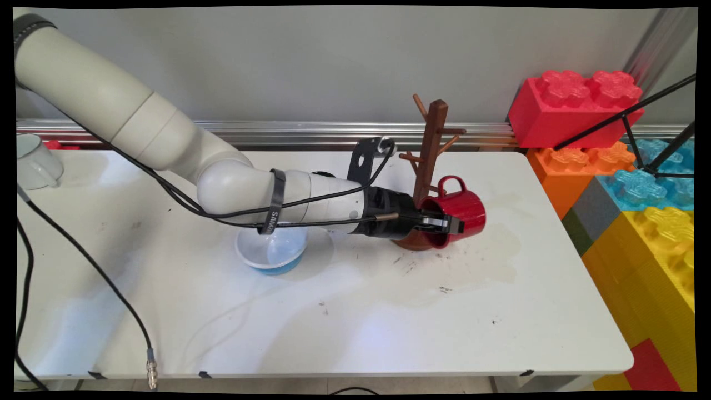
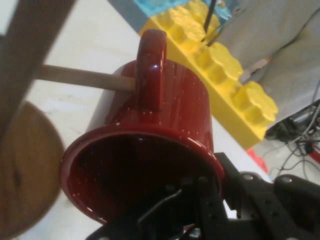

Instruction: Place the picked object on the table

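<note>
The gripper [image 1: 447, 223] is closed on the rim of a red mug [image 1: 464, 210], one finger inside the mouth and the other outside the wall. The mug is glossy dark red enamel with fine pale speckles and a loop handle. It lies on its side, its long axis running left to right: mouth facing left toward the arm, bottom pointing right, handle uppermost. In the hand view a peg of the wooden mug tree [image 1: 430, 150] reaches the handle. The mug hangs over the right side of the tree's round base, right of centre on the white table [image 1: 389, 311]. A blue bowl [image 1: 272, 253] sits to the left, under the arm.
</note>
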Robot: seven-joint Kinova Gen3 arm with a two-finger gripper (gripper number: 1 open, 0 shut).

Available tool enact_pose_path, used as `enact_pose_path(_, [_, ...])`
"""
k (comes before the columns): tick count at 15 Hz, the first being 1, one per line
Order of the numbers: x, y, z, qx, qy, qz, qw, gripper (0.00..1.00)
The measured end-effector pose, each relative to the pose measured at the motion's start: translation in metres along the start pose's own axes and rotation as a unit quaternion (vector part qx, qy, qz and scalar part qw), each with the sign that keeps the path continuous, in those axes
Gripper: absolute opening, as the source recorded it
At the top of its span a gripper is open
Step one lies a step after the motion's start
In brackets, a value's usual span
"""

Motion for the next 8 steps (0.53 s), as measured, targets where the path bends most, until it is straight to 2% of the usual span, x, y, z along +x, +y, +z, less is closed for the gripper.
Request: enact_pose_path(8, [0.0,0.03,-0.015,-0.029,-0.004,0.004,0.9996,0.0])
